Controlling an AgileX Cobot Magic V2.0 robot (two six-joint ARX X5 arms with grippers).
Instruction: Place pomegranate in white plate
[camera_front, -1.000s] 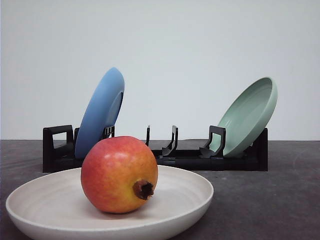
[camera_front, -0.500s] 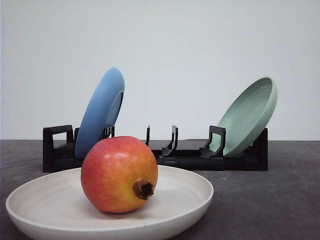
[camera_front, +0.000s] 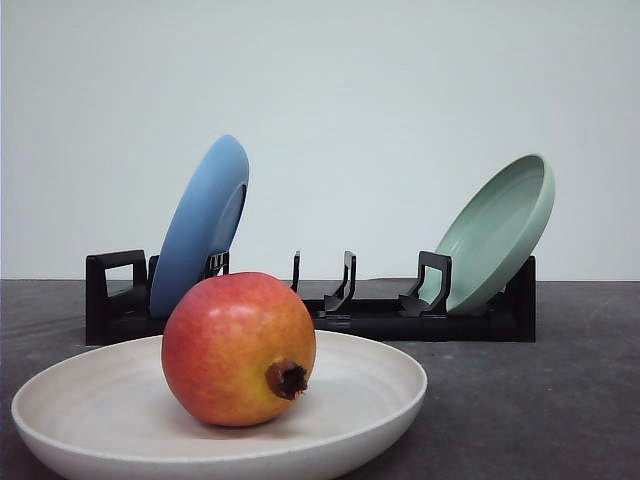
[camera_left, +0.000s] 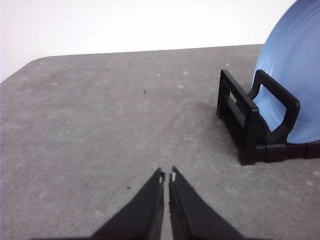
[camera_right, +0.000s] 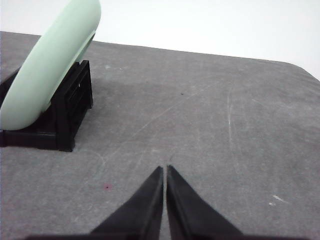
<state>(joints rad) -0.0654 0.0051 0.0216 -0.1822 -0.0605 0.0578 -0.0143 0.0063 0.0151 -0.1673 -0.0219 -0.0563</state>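
The table (camera_front: 560, 400) is dark grey, matte, w/ faint scratches. On it, behind the white plate, stands a black plastic rack (camera_front: 330, 310) w/ upright dividers. The white plate (camera_front: 370, 395) is a wide, shallow round dish, off-white and matte, w/ raised rim and faint rings inside; it lies flat on the table, in front of the rack. The blue plate (camera_front: 205, 225) leans in the rack's left end, the pale green plate (camera_front: 500, 230) leans in the right end; both smooth and round.

The pomegranate (camera_front: 238, 348) sits inside the white plate, a bit right of its centre, touching the plate's floor. It is round and glossy, red going to yellow-orange, w/ a small dark brown dry crown pointing to the front-right.

Left gripper (camera_left: 166, 176) is apart from the fruit: it hangs over bare table near the rack's left end, black tapered fingers pressed nearly together, nothing between them. Right gripper (camera_right: 165, 169) hangs over bare table near the rack's right end, fingers also closed together, empty.
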